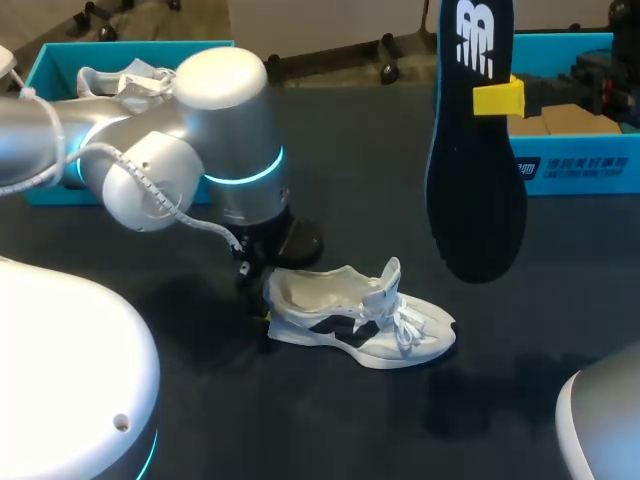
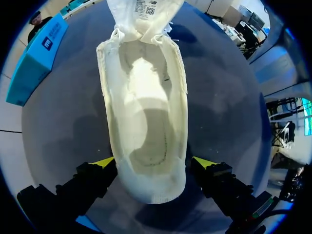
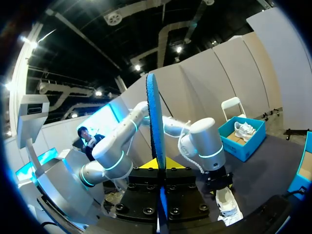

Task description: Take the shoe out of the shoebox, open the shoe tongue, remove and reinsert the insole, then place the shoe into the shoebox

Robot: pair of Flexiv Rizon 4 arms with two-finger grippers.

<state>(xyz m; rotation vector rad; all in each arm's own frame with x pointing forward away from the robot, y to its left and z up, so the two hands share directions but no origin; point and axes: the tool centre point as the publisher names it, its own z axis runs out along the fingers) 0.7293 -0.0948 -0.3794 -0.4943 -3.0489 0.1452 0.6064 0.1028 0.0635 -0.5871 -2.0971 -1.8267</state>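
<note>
A white shoe (image 1: 360, 325) with black stripes lies on its sole on the dark table, toe to the right, tongue pulled up. Its inside (image 2: 146, 107) shows bare pale lining. My left gripper (image 2: 154, 163) stands open astride the shoe's heel, one yellow fingertip (image 2: 104, 162) on each side, close to it. In the head view that gripper (image 1: 262, 300) is down at the heel. High above the table, my right gripper (image 1: 497, 98) is shut on the black insole (image 1: 470, 160), which hangs toe down. The right wrist view shows the insole (image 3: 155, 122) edge-on between the fingers.
A blue shoebox (image 1: 575, 170) stands at the back right, behind the hanging insole. Another blue box (image 1: 50, 60) at the back left holds a second white shoe (image 1: 110, 80). My left arm's bulky elbow (image 1: 220, 130) hangs over the table's left middle.
</note>
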